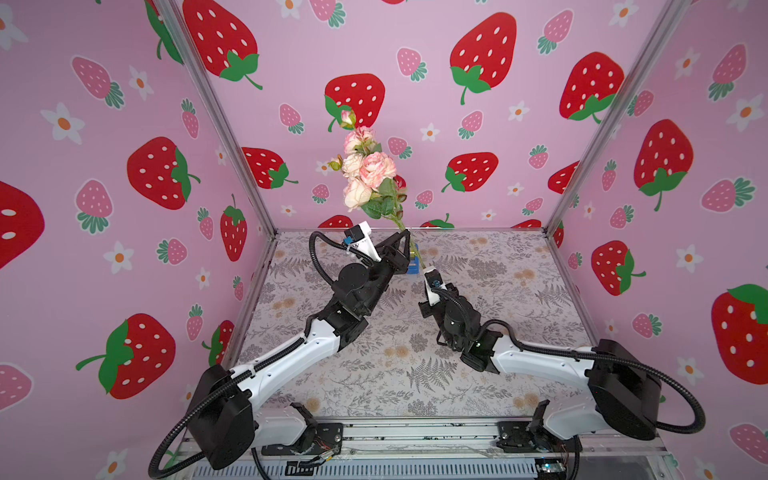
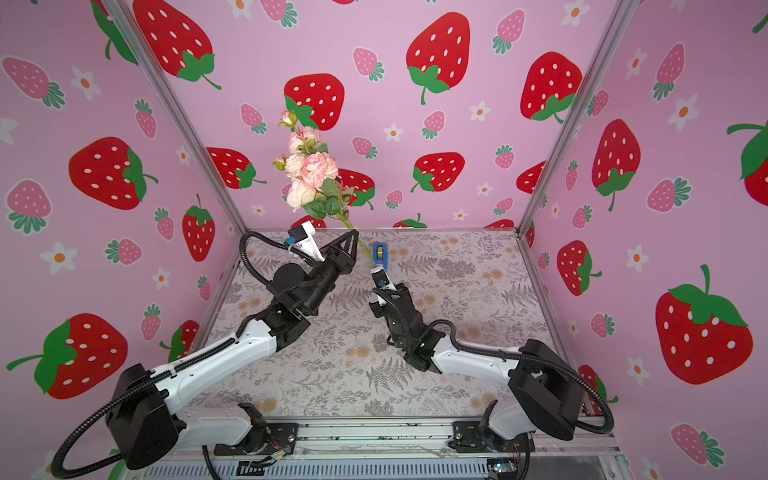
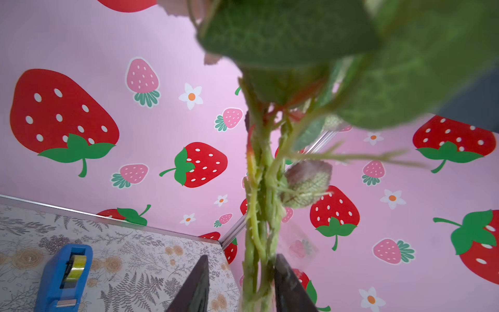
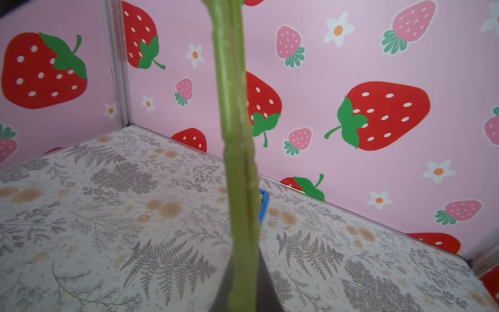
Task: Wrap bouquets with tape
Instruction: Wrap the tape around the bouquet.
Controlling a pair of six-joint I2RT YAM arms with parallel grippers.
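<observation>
The bouquets are one bunch of pink and cream roses (image 1: 370,170) (image 2: 313,170), held up in the air and leaning toward the back wall. My right gripper (image 4: 243,270) (image 2: 374,268) is shut on the lower end of the green stems (image 4: 237,135). Higher up, my left gripper (image 3: 241,259) (image 1: 405,239) stands around the stems (image 3: 259,202). One of its fingers touches them and the other stands apart with a gap. A blurred clear flap (image 3: 297,243) shows beside the stems. The tape sits in its blue dispenser (image 3: 64,275) (image 2: 380,253) (image 4: 264,202) on the table behind the stems.
The table (image 1: 457,374) has a grey-and-tan flower print. Strawberry-print walls close in three sides, with metal frame posts (image 1: 232,137) at the back corners. Both arm bases sit along the front rail (image 1: 415,432).
</observation>
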